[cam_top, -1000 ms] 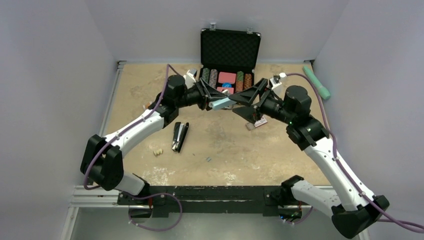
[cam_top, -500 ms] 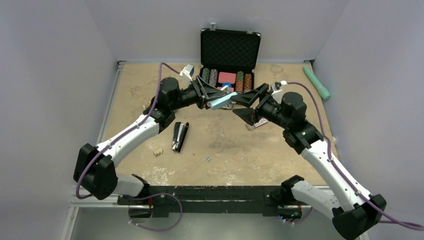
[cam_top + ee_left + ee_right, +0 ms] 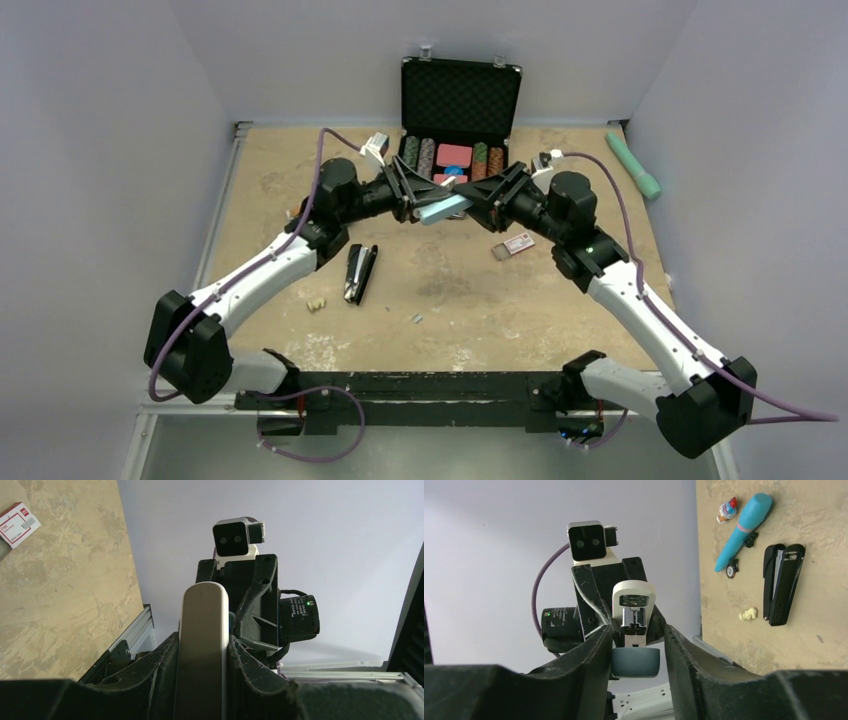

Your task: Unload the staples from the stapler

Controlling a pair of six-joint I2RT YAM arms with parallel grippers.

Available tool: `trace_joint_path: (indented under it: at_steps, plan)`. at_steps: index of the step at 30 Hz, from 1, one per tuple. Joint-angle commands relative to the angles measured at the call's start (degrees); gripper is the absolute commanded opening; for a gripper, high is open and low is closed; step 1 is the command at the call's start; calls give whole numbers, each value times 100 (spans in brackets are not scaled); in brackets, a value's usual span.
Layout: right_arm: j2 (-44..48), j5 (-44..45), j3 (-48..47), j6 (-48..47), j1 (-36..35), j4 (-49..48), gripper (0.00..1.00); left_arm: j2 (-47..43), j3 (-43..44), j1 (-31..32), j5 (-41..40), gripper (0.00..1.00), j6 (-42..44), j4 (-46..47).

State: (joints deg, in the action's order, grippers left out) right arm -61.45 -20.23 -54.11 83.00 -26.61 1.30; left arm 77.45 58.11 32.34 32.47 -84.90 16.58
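The black stapler point(image 3: 359, 272) lies on the table with its two arms slightly apart; it also shows in the right wrist view point(image 3: 781, 582). A tiny grey strip, the staples point(image 3: 415, 319), lies on the table to its right. Neither gripper is near them. My left gripper point(image 3: 422, 203) is shut on a pale blue and white stapler-like device point(image 3: 445, 207), held in the air, gripped by its white bar point(image 3: 202, 630). My right gripper point(image 3: 482, 194) is open, its jaws either side of the device's teal end point(image 3: 635, 661), with a small gap on one side.
An open black case point(image 3: 460, 80) with poker chips stands at the back. A red-and-white box point(image 3: 517, 244) lies under my right arm. A teal tube point(image 3: 633, 164) is at the far right. A cream lump point(image 3: 316, 303) lies left of the black stapler; a blue pen-like object point(image 3: 744, 530) lies beyond it.
My right gripper has moved left and down, bringing its jaws around the device's free end and uncovering the red-and-white box. My left arm rose slightly with the device.
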Motion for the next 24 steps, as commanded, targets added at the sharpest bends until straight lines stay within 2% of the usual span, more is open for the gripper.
trace_joint_path:
  at_steps: [1,6,7,10,11,12,17,24]
  plan:
    - [37,73,-173,-132,16,-409,40,-282,-62,23,93,0,19,265]
    - [62,-13,-78,-120,7,-510,13,-332,121,71,-25,0,337,-315]
    - [69,-28,-56,-120,5,-532,10,-335,179,86,-65,7,417,-466]
    - [113,-40,-6,-146,7,-528,1,-346,351,115,-150,47,568,-701]
    - [157,-19,3,-163,7,-498,0,-359,407,129,-182,56,633,-823]
    - [193,-5,5,-195,5,-473,0,-388,461,129,-206,60,713,-953]
    - [329,17,-12,-258,5,-348,0,-525,588,132,-294,69,1044,-1518]
    - [344,45,-52,-369,7,99,0,-753,474,117,-197,85,1096,-1492]
